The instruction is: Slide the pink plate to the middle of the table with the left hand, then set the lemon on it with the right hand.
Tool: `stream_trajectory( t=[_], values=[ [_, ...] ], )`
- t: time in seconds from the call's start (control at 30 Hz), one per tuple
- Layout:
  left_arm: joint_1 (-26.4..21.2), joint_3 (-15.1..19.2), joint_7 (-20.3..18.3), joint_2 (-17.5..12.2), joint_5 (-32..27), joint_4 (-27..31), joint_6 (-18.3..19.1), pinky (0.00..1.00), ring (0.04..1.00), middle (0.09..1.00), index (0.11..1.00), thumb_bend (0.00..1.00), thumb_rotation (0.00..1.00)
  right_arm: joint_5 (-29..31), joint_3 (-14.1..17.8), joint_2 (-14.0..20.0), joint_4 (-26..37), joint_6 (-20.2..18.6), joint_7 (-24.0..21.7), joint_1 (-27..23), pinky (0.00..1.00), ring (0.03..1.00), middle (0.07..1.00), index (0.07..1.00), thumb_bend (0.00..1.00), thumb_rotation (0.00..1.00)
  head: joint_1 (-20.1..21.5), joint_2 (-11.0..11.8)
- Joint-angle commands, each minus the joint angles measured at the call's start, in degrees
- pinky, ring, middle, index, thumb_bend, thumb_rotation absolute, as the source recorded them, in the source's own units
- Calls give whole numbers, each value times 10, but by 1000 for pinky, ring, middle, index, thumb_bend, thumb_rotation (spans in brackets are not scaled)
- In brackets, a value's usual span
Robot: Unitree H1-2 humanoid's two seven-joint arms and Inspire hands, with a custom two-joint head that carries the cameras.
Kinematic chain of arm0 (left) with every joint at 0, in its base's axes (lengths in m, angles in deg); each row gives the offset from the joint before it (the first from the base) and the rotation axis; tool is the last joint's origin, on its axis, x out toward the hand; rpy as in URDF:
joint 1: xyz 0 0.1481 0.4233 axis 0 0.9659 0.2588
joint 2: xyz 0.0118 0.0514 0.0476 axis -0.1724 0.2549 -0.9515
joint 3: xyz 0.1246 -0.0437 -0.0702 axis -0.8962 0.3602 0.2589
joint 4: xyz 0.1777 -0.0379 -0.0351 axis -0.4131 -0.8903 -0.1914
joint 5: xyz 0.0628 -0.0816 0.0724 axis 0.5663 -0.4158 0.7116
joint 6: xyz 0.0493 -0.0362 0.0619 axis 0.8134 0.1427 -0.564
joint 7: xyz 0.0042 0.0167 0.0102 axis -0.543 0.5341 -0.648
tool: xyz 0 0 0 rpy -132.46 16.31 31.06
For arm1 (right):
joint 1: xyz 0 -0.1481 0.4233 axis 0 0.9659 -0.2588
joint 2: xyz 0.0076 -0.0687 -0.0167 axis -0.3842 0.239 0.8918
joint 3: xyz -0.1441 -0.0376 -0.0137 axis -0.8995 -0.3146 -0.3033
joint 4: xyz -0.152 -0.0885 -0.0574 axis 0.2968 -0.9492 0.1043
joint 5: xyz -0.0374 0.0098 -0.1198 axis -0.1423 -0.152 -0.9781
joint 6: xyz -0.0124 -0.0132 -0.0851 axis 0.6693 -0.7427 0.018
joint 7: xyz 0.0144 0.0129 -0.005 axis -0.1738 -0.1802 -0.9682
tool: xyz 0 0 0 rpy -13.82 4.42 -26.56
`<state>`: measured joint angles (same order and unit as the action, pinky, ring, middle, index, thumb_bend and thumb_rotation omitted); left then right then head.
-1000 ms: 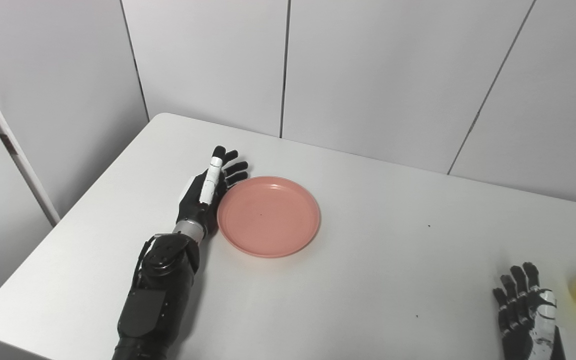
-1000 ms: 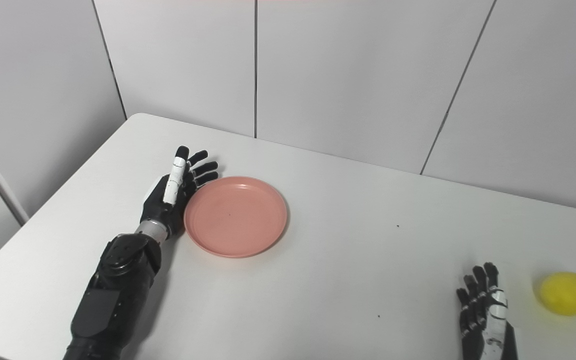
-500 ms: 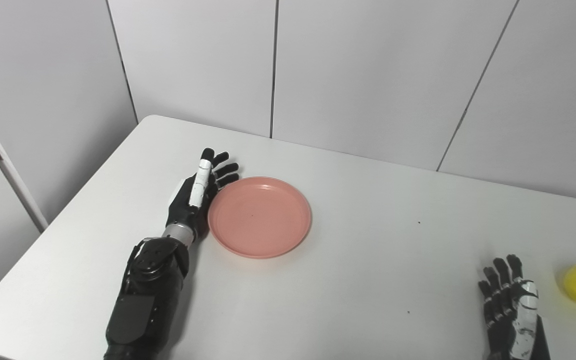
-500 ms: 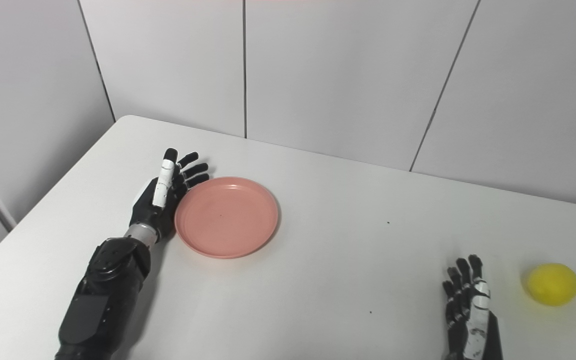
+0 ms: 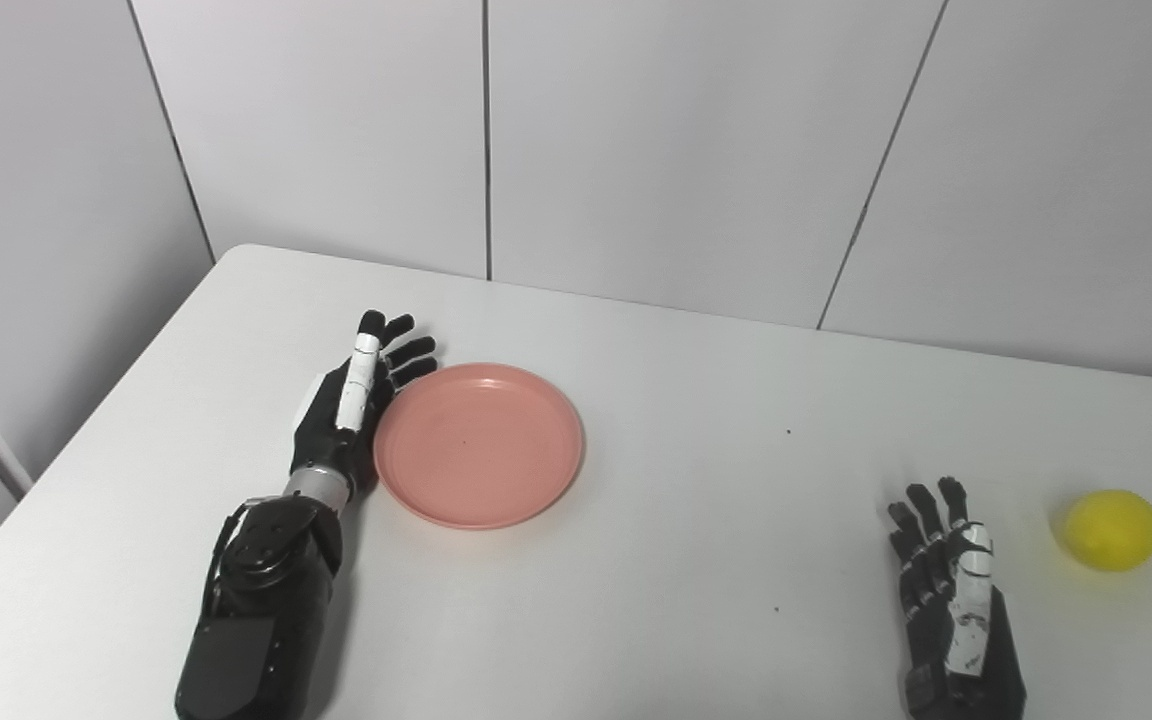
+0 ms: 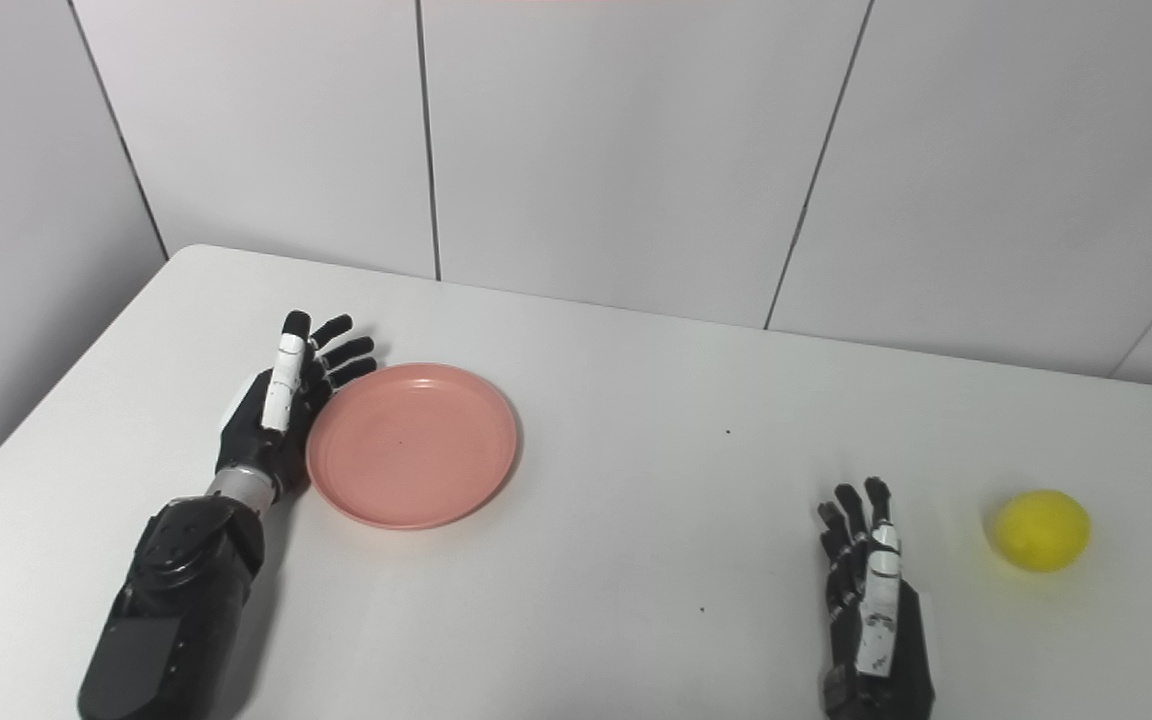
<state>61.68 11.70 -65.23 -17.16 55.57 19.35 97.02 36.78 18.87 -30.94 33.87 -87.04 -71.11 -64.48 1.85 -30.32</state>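
Over toward the left edge of the white table (image 5: 696, 600), the left hand (image 5: 341, 415) stands on its side with its fingers stretched out and apart, holding nothing, its palm pressed against the left rim of the pink plate (image 5: 479, 445). The plate lies flat and bare, left of the table's middle and nearer the far edge than the near one. Well apart from it, close to the near edge on the right, the right hand (image 5: 946, 590) rests with its fingers spread and pointing toward the far edge, gripping nothing. Near that hand's right side but not touching it, the yellow lemon (image 5: 1113, 530) sits on the tabletop close to the right edge.
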Motion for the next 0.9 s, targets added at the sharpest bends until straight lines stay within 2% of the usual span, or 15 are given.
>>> stream_trajectory(
  t=[0.0,0.47,0.6,0.87],
  values=[
    [-3,-3,-1,1,3,-7,0,817,797,788,828,970,900,0,-9,-19,-37,17,3,19,1000,934,944,987,642,974,8,-2],
    [-2,-1,-11,6,-3,-25,-18,808,803,797,845,952,907,-16,-20,-27,-36,14,15,16,1000,927,936,988,677,970,27,-4],
    [-3,-2,-11,7,0,-27,-17,803,809,808,849,959,909,-13,-20,-31,-32,6,18,16,1000,925,928,966,689,945,32,-5],
    [-4,-8,-10,14,0,-24,-11,814,816,807,850,955,906,-23,-24,-33,-35,15,24,14,1000,921,926,970,698,945,36,-6]
  ],
)
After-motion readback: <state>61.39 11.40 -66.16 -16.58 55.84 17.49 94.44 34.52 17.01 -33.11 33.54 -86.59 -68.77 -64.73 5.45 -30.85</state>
